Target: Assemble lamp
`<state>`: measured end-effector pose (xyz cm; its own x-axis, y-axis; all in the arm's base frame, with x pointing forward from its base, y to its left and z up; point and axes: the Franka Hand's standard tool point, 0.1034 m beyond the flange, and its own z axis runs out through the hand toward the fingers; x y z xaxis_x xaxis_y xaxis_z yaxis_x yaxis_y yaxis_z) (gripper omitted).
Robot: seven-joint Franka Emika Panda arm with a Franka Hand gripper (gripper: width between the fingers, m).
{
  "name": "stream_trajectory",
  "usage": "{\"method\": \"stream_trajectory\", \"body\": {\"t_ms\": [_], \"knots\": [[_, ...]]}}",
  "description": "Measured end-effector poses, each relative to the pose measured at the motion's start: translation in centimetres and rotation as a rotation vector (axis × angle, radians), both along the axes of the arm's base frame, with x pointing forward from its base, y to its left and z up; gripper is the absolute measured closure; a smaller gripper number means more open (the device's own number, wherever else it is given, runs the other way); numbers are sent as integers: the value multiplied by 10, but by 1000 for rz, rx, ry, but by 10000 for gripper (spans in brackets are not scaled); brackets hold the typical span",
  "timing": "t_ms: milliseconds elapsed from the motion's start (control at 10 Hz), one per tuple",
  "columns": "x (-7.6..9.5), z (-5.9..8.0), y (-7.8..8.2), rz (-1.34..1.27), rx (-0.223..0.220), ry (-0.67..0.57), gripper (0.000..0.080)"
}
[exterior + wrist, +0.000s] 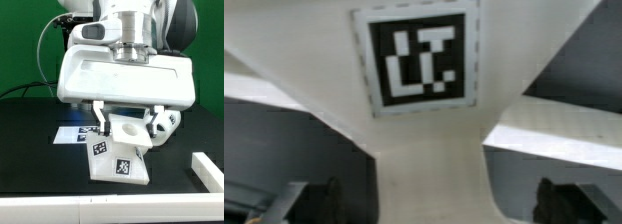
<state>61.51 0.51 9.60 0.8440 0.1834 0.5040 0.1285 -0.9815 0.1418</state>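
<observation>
Black tabletop (30,150) with a green curtain (20,40) behind it, and a black cable (42,55) hanging at the upper left of the exterior view. Robot arm (125,75) fills the top centre, its broad white head low over the table. Gripper (125,125) sits over the lamp base (120,160), an angular white block with black-and-white tags on its front, just below the middle of the frame. Jaws are clamped, one on each side of the upper part of the base. In the wrist view the dark fingers (304,200) hold the white body of the base (429,150) between them. A big square tag (416,58) on the base shows close up there. Lamp shade (166,122), round with tags, lies on the table just to the exterior view's right of the base, partly hidden by the head. Marker board (78,132) lies flat at the exterior view's left of the base, partly covered. White bar (207,170) at the lower right, well apart from the base
</observation>
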Motion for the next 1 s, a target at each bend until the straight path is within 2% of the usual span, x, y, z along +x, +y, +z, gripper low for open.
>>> {"method": "stream_trajectory", "body": {"t_ms": [100, 200, 400, 500, 600, 1000], "knots": [[-8, -9, 14, 2, 16, -4, 269], [-9, -14, 31, 16, 34, 3, 269], [3, -21, 61, 21, 78, -14, 269], [11, -21, 85, -1, 119, -27, 269], [11, -23, 90, 18, 108, -24, 269], [10, -25, 87, 14, 108, -20, 269]]}}
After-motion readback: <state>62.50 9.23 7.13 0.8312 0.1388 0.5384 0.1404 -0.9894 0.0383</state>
